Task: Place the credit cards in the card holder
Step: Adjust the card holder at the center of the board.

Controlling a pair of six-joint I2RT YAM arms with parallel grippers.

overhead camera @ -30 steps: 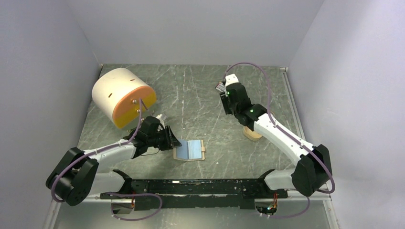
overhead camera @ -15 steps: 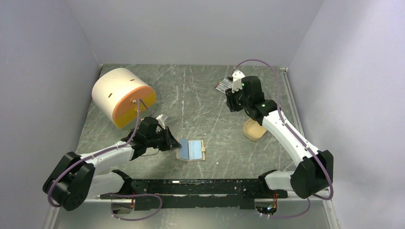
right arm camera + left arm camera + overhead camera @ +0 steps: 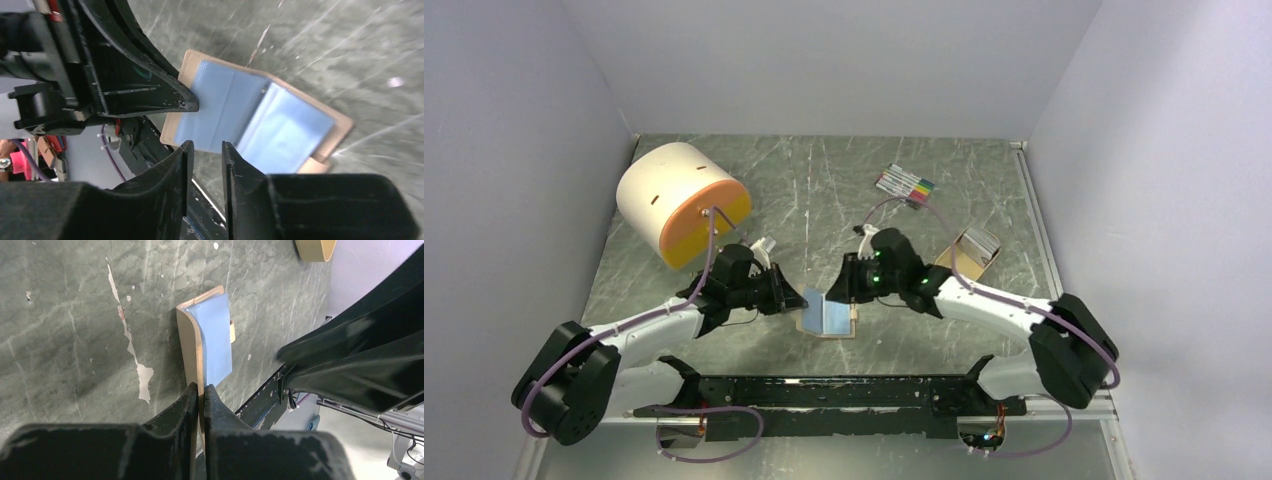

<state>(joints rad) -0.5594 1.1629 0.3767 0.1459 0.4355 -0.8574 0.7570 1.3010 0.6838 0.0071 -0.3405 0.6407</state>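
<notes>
Two arms meet at the card holder.

Top view: card holder (image 3: 829, 318) lies open on the table (image 3: 824, 180), near the middle of the front edge, blue sleeves facing up, its left flap lifted. Left gripper (image 3: 796, 298) sits at that left flap. Right gripper (image 3: 844, 290) is just above the holder's far edge. Credit cards (image 3: 980, 241) show as a whitish stack inside the tan tray (image 3: 957, 263) on the right, well apart from the holder. Marker pens (image 3: 905, 183) lie further back. White-and-orange cylinder (image 3: 674, 195) rests on its side, back left.

Left wrist view: fingers (image 3: 180, 410) are pressed together, pinching the near edge of the tan cover. The cover stands on edge with a blue sleeve against its right face.

Right wrist view: fingers (image 3: 170, 175) stand apart with a narrow gap, nothing visibly clamped between them. Their tips are at the holder's near edge; contact cannot be judged. Sleeves lie fanned over the tan backing, and one black finger of the left gripper touches the holder's left side.
</notes>
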